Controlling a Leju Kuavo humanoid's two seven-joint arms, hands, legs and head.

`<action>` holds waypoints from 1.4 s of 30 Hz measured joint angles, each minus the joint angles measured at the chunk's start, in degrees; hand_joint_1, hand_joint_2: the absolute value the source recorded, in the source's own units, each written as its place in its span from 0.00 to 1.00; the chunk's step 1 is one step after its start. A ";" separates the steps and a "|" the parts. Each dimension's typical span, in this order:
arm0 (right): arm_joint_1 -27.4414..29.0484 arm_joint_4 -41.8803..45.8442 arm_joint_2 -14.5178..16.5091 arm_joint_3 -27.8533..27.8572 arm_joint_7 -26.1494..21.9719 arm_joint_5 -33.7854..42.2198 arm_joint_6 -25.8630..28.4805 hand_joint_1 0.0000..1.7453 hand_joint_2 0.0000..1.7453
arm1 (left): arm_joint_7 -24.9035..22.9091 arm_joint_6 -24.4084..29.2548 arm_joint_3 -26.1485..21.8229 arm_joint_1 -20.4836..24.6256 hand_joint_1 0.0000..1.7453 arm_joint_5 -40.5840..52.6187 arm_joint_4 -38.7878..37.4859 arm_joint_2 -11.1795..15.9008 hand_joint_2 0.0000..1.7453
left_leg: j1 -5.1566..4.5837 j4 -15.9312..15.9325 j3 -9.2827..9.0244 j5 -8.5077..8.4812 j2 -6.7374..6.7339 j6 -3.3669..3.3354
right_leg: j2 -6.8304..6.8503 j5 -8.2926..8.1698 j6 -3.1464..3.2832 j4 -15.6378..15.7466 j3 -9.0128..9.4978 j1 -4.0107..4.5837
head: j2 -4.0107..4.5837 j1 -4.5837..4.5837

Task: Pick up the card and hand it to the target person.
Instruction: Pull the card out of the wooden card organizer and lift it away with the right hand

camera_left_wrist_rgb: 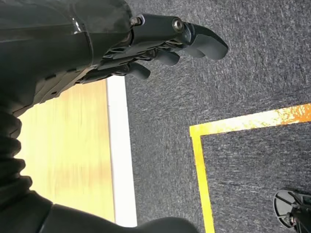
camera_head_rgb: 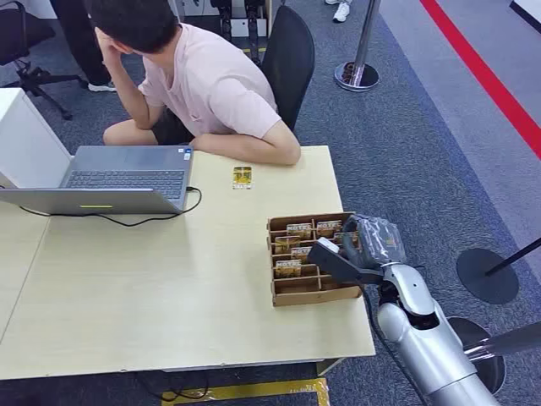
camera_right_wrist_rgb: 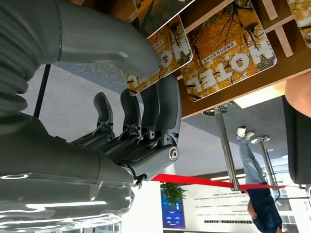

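right hand (camera_head_rgb: pixel 347 245) at card box (camera_head_rgb: pixel 281 292) | table edge (camera_head_rgb: pixel 357 279) beside | carpet (camera_head_rgb: pixel 414 152) beyond

Pale wooden rectangular table (camera_head_rgb: pixel 160 288) bearing open grey laptop (camera_head_rgb: pixel 121 178), black cable (camera_head_rgb: pixel 128 220), single yellow card (camera_head_rgb: pixel 242 177), brown compartmented card tray (camera_head_rgb: pixel 306 292).

Yellow "HOTEL" cards (camera_head_rgb: pixel 288 268) stand in a brown slotted box (camera_head_rgb: pixel 306 296); another card (camera_head_rgb: pixel 242 177) lies flat by the person's forearm (camera_head_rgb: pixel 255 149).
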State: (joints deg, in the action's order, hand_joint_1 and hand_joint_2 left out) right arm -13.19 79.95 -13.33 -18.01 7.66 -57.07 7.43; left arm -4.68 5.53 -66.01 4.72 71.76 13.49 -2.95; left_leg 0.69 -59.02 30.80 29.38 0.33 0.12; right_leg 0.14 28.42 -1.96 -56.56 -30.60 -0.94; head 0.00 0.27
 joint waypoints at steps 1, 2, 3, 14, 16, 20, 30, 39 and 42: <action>0.00 0.00 0.01 -0.01 0.01 0.00 0.00 0.66 1.00 | 0.00 0.00 0.00 0.00 0.00 0.00 0.00 0.00 1.00 | 0.00 0.00 0.00 0.00 0.00 0.00 | 0.00 0.00 0.00 0.00 0.00 0.00 | 0.01 0.00; 0.00 0.00 0.01 -0.01 0.02 0.00 0.00 0.66 1.00 | -0.01 0.00 0.00 0.00 0.00 0.00 0.00 0.00 1.00 | 0.00 0.00 0.00 0.00 0.00 0.00 | 0.00 0.00 0.00 0.00 0.00 0.00 | 0.01 0.01; 0.00 0.00 0.02 -0.02 0.03 0.00 0.00 0.65 1.00 | -0.02 0.00 0.00 0.00 0.00 0.00 0.00 0.00 1.00 | 0.00 0.00 -0.01 0.00 0.00 0.00 | 0.00 0.00 0.00 0.00 0.01 0.00 | 0.01 0.01; -0.12 0.00 0.07 -0.09 0.04 0.00 -0.22 0.63 1.00 | -0.04 0.05 -0.19 0.00 0.00 -0.04 0.00 0.00 1.00 | 0.00 0.00 -0.02 0.00 0.00 0.00 | 0.00 0.00 0.00 0.00 0.01 0.00 | 0.00 0.01; -0.13 -0.01 0.07 -0.09 0.04 0.00 -0.29 0.63 1.00 | -0.02 0.06 -0.42 0.00 0.00 -0.07 0.00 0.00 1.00 | 0.00 0.00 -0.02 0.00 0.00 0.00 | 0.00 0.00 0.00 0.00 0.01 0.00 | 0.00 0.01; -0.13 -0.02 0.07 -0.12 0.04 -0.01 -0.39 0.64 1.00 | -0.04 0.05 -0.63 0.00 0.00 -0.09 0.00 0.00 1.00 | 0.00 0.00 -0.01 0.00 0.00 0.00 | 0.00 0.00 0.00 0.00 0.01 0.00 | 0.01 0.01; -0.25 -0.02 0.04 -0.22 -0.14 -0.02 -0.68 0.64 1.00 | -0.07 0.14 -0.82 0.00 0.00 -0.39 0.00 0.00 1.00 | 0.00 0.00 -0.02 0.00 0.00 0.00 | -0.01 0.00 0.00 0.00 0.01 0.00 | 0.02 0.01; -0.31 -0.02 -0.06 -0.34 -0.32 -0.02 -0.77 0.66 1.00 | 0.09 0.21 -0.98 0.00 0.00 -0.49 0.00 0.00 1.00 | 0.00 0.00 -0.01 0.00 0.00 0.00 | 0.00 0.00 0.00 0.00 0.01 0.00 | 0.01 0.01; -0.43 -0.02 -0.39 -0.54 -0.76 0.09 -0.96 0.65 1.00 | 0.13 0.26 -1.00 0.00 0.00 -0.59 0.00 0.00 1.00 | 0.00 0.00 -0.01 0.00 0.00 0.00 | 0.00 0.00 0.00 0.00 0.01 0.00 | 0.01 0.01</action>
State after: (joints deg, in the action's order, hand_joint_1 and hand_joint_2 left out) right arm -13.61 79.93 -13.72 -18.55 6.90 -56.98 6.48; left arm -4.55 5.79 -67.01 4.71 71.17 13.49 -2.95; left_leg 0.69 -59.02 30.80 29.38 0.33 0.12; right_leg 0.14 28.42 -1.96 -56.56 -30.59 -0.94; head 0.02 0.28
